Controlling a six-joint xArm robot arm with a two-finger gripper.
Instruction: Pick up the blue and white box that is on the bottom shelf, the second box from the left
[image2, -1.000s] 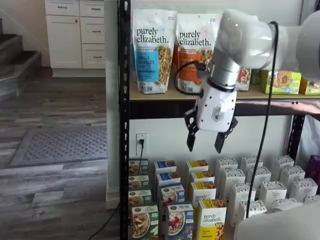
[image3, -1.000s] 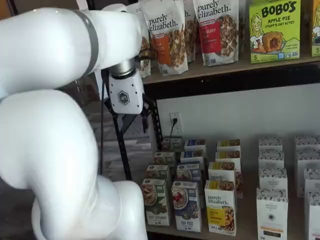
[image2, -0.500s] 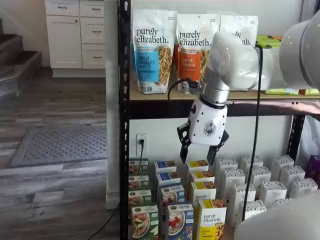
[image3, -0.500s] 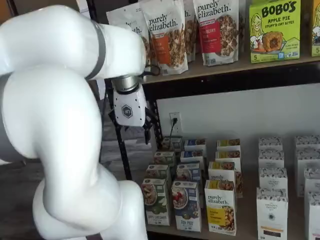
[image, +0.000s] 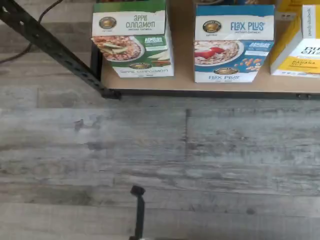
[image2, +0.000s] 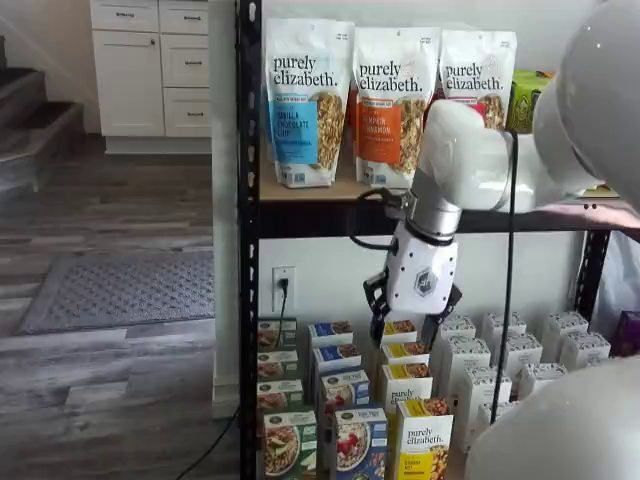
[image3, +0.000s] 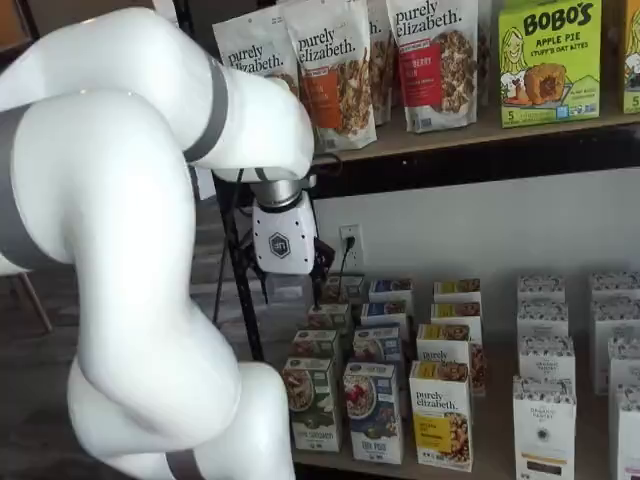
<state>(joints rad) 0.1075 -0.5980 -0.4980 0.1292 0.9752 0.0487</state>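
Jaws (image2: 404, 334): spread apart, empty, hanging above the rows of boxes | Target: blue and white box (image: 233, 43) at front edge of bottom shelf (image: 185, 85), between green box (image: 134, 41) and yellow box (image: 300, 47) | Advice: descend squarely over its top, clear of both neighbours.

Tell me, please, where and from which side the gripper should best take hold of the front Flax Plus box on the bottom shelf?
Probably by the top of the Flax Plus box, coming from above at the shelf's open front. It stands upright with the Apple Cinnamon box and a yellow box close alongside, though narrow gaps show. The gripper hangs open above.
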